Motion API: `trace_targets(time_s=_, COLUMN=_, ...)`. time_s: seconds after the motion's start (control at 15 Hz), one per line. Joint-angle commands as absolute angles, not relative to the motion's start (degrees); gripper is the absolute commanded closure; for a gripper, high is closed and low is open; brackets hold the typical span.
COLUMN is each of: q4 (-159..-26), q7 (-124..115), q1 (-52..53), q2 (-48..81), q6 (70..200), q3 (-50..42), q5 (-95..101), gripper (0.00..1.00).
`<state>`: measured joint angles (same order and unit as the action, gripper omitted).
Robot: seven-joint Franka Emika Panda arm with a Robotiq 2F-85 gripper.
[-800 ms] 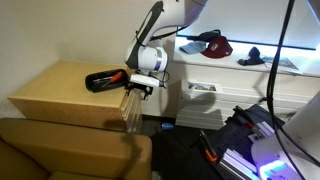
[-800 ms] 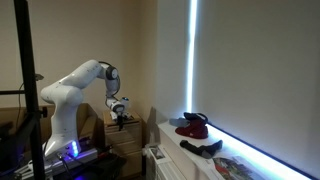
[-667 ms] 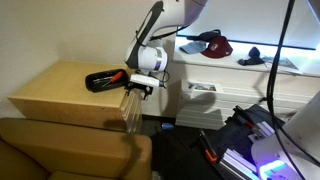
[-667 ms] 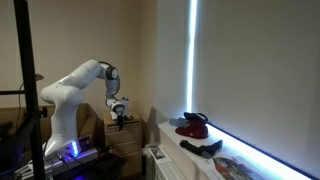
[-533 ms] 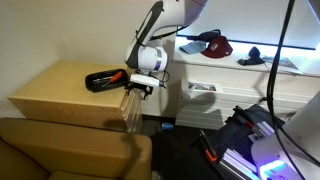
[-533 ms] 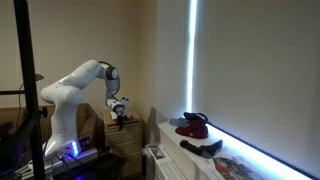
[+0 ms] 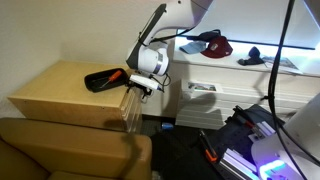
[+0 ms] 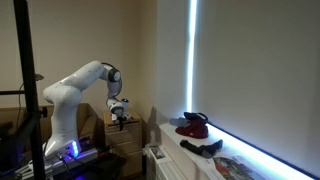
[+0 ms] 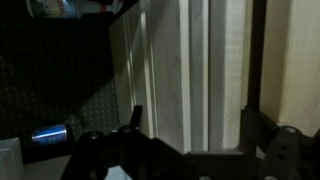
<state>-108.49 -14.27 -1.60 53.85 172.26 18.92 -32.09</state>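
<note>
At frame centre, the end effector (image 7: 141,89), fingers apart, hangs beside a black tray holding an orange-handled tool (image 7: 105,78) on the smooth, pale-wood tabletop (image 7: 55,95).

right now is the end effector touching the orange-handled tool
Cannot tell. In an exterior view the end effector appears beside the orange-handled tool, too blurred to show contact or gap.

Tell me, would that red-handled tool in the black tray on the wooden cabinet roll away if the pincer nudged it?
Probably not: the red-handled tool lies inside a black tray on the cabinet top, so it would likely stay there, not roll away. It looks rigid, so it should keep its shape when lifted.
</note>
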Motion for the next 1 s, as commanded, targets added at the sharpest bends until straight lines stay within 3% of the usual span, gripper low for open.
trace_targets(time_s=0.0, q4=-106.45, q7=-12.41, q1=-7.05, q2=60.26, q6=182.54, q3=25.82, q5=-34.27, gripper=0.00)
trace_targets(time_s=0.53, q4=-115.28, q7=-20.69, q1=2.49, q2=55.47, q6=184.27, q3=12.03, q5=-31.52, gripper=0.00)
trace_targets(time_s=0.93, q4=-127.04, q7=-24.27, q1=3.63, q2=47.72, q6=183.71, q3=5.37, q5=-31.84, gripper=0.00)
